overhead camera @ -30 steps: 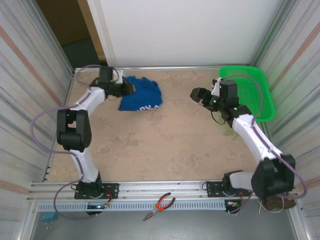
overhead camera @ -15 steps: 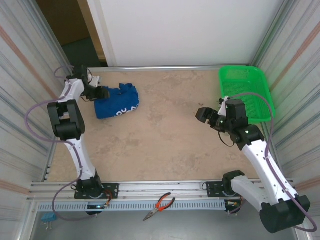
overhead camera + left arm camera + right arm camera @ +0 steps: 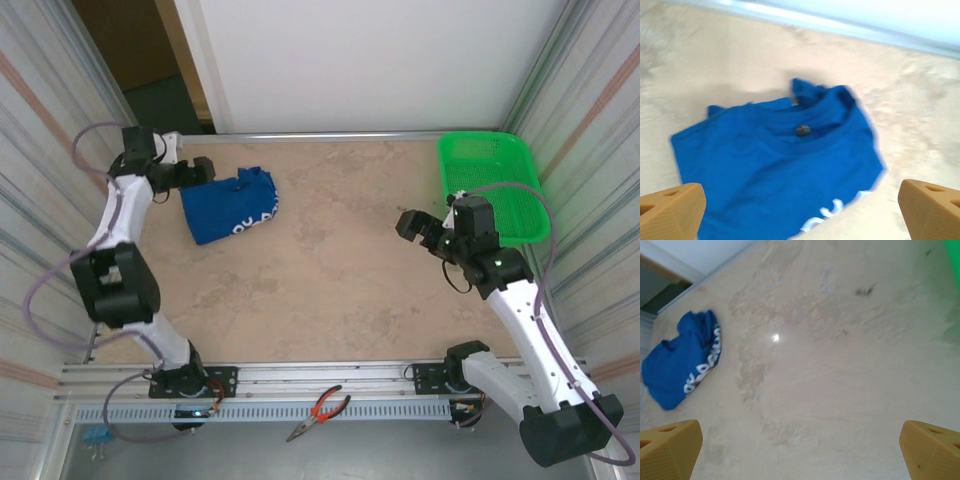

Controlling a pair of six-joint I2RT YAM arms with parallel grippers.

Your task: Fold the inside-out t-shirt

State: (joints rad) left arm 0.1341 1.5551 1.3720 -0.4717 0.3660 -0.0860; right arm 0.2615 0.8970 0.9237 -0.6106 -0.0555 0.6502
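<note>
The inside-out t-shirt [image 3: 230,206] lies as a compact royal-blue bundle on the table at the back left, white print marks along its near edge. My left gripper [image 3: 197,172] hovers just left of it, open, with nothing between its fingers. In the left wrist view the t-shirt [image 3: 775,165] lies flat beneath the gripper [image 3: 800,212], whose tan fingertips [image 3: 670,210] stand wide apart. My right gripper [image 3: 413,224] is open over bare table at the right, far from the cloth. The right wrist view has the t-shirt [image 3: 680,362] far off at the left, the gripper [image 3: 800,450] holding nothing.
A green mesh basket [image 3: 497,185] stands at the back right, just behind the right arm; its edge [image 3: 952,255] shows in the right wrist view. Red-handled pliers [image 3: 318,410] lie on the front rail. Ribbed metal walls close in both sides.
The left gripper dragged the t-shirt leftward, then opened and drew back off it. The right gripper opened wider and pulled back toward the right, away from the table's middle.
</note>
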